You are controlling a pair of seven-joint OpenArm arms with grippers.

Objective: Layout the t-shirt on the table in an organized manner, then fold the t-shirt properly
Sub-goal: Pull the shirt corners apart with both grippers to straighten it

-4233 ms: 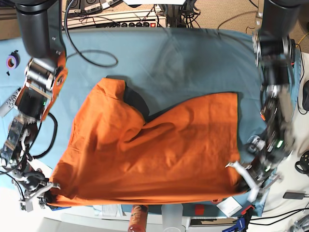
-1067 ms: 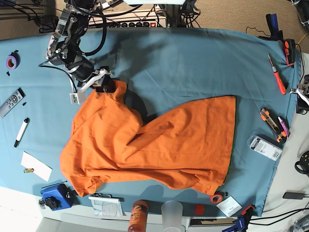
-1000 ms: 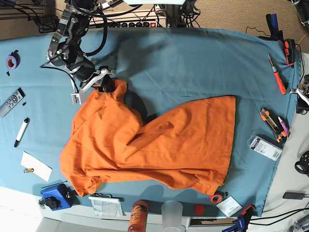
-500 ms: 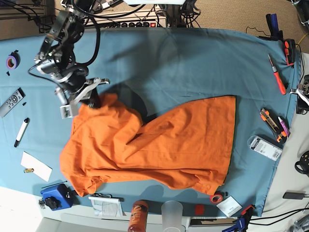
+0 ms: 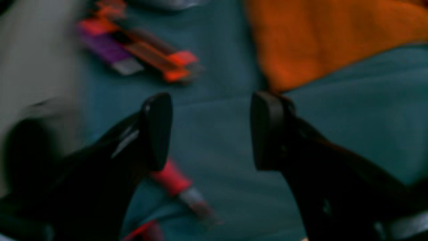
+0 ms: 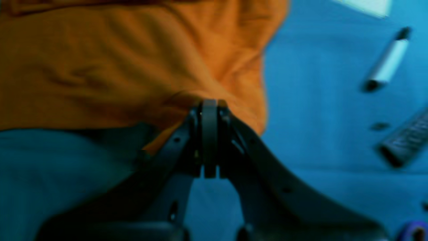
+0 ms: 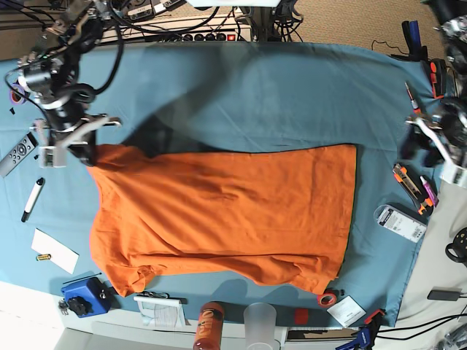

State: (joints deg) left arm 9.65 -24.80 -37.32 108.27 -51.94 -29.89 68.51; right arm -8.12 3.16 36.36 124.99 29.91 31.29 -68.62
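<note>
The orange t-shirt [image 7: 226, 211] lies spread across the middle of the blue-teal table [image 7: 292, 95], mostly flat, with its lower left part still bunched. My right gripper [image 7: 85, 151] is at the shirt's upper left corner, shut on the cloth. The right wrist view shows the closed fingertips [image 6: 209, 108] pinching a fold of the t-shirt [image 6: 117, 67]. My left gripper [image 7: 429, 144] hovers at the table's right edge, open and holding nothing. In the left wrist view the left gripper [image 5: 210, 130] is above the red screwdriver, with the t-shirt's corner [image 5: 317, 36] just beyond its right finger.
A remote [image 7: 20, 149], marker [image 7: 33, 198], purple tape [image 7: 18, 92] and paper slip [image 7: 55, 250] lie left of the shirt. Knives [image 7: 411, 182], a packet [image 7: 399, 222] and a screwdriver [image 7: 417, 109] line the right edge. A blue box [image 7: 84, 297], bottle [image 7: 210, 326] and cup [image 7: 260, 321] sit along the front.
My right gripper closed on the shirt's upper corner and pulled it left, drawing the folded-over part out flat. My left gripper has come into view at the right edge.
</note>
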